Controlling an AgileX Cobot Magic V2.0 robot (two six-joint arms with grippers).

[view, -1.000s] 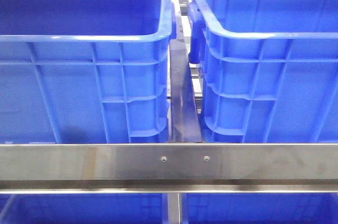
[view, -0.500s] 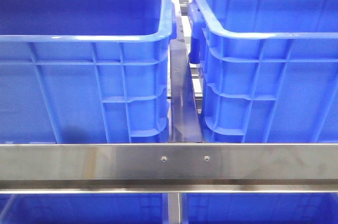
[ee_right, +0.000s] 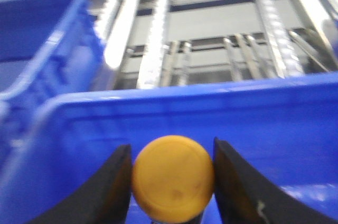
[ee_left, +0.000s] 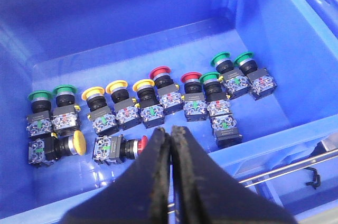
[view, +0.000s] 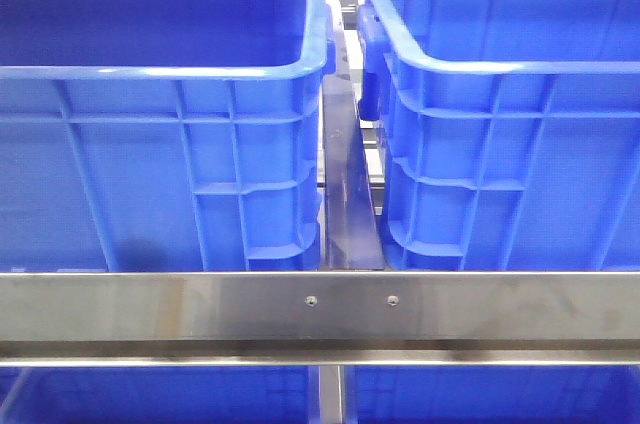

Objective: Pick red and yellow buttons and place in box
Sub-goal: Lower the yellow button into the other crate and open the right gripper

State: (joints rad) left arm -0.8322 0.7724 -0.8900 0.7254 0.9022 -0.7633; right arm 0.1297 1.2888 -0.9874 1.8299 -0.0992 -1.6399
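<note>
While right gripper (ee_right: 171, 174) clamps yellow button (ee_right: 172, 178), left gripper (ee_left: 170, 145) hangs clenched above bin (ee_left: 132, 23).

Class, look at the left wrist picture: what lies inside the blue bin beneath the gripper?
Inside the blue bin lie push buttons: green, yellow and red caps, mostly upright, two tipped over. The shut left gripper covers part of the bin's floor.
</note>
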